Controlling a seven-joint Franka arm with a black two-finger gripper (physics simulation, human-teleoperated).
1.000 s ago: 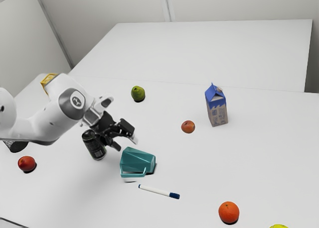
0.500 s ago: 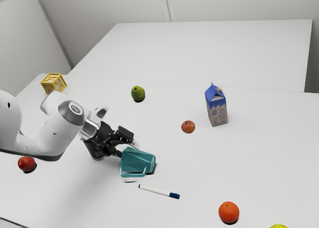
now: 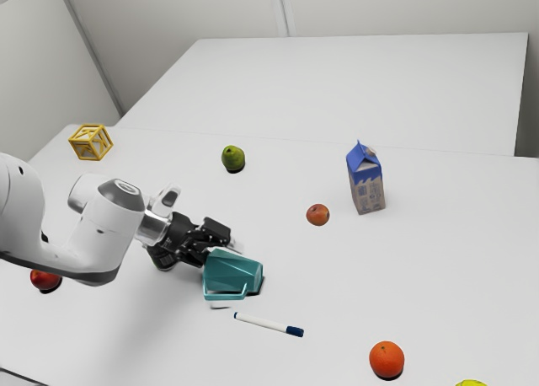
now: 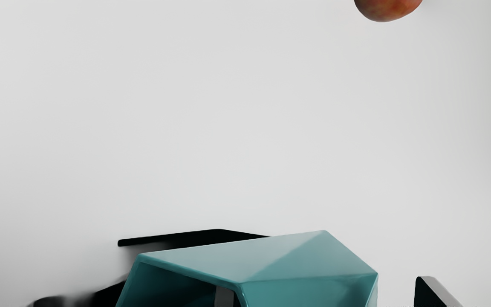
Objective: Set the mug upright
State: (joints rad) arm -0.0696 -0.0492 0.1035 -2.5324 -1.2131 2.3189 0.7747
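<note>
The teal mug [image 3: 233, 273] lies on its side on the table, its handle toward the exterior view's bottom and its mouth toward the arm. My gripper [image 3: 222, 252] is low at the mouth end, open, with one finger along the mug's far side. In the wrist view the mug [image 4: 288, 264] shows its mouth and faceted wall, and a grey strip, seemingly the other finger, appears inside the mouth. The open gripper [image 4: 326, 294] has its outer finger apart from the mug's wall. The lower finger's tip is hidden by the mug.
A black can [image 3: 162, 258] stands close behind the gripper. A marker [image 3: 268, 324] lies near the handle. Farther off are a small reddish fruit [image 3: 317, 215], a carton [image 3: 366, 184], an orange [image 3: 386, 360], a green pear [image 3: 233, 158], a red apple [image 3: 45, 280] and a yellow frame cube [image 3: 91, 142].
My hand has come down and toward the exterior view's right, its fingers now at the mug's mouth end. The yellow cube has come out from behind the arm. The mug has not moved.
</note>
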